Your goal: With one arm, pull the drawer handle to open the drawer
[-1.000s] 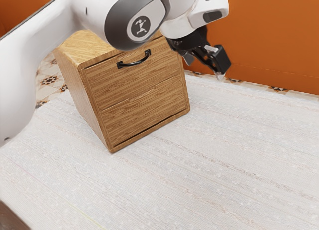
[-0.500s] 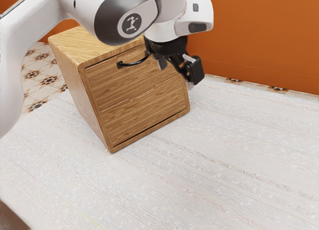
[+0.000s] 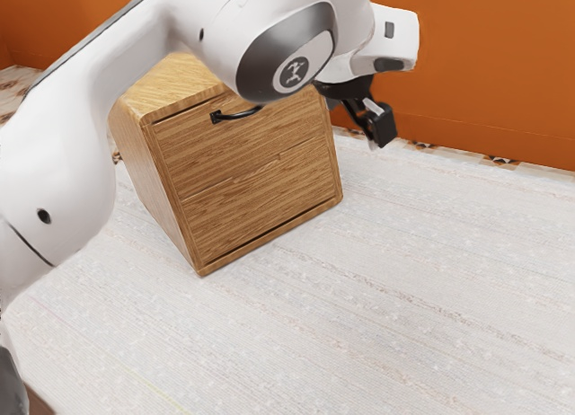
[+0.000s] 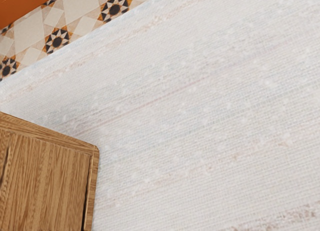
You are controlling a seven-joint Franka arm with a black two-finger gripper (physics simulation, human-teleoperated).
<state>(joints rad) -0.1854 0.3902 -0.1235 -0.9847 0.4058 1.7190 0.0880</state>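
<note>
A wooden cabinet (image 3: 243,181) stands on the pale rug, its front showing an upper drawer (image 3: 238,141) and a lower panel. The drawer front sits flush with the cabinet. Its black handle (image 3: 232,116) shows except at its right end, since my arm covers that. My black gripper (image 3: 370,120) hangs open and holds nothing. It is just off the cabinet's upper front corner on the exterior view's right, apart from the handle. In the wrist view a corner of the cabinet (image 4: 45,186) lies beside the hand, over the rug.
The pale woven rug (image 3: 404,280) spreads wide in front of and beside the cabinet. An orange wall (image 3: 494,65) runs close behind, with a strip of patterned tile floor (image 4: 60,21) at its foot. My bulky white arm (image 3: 108,136) crosses above the cabinet.
Half a second ago my hand was in front of the drawer near the handle. It has swung toward the exterior view's right, past the cabinet's corner. The drawer has not moved.
</note>
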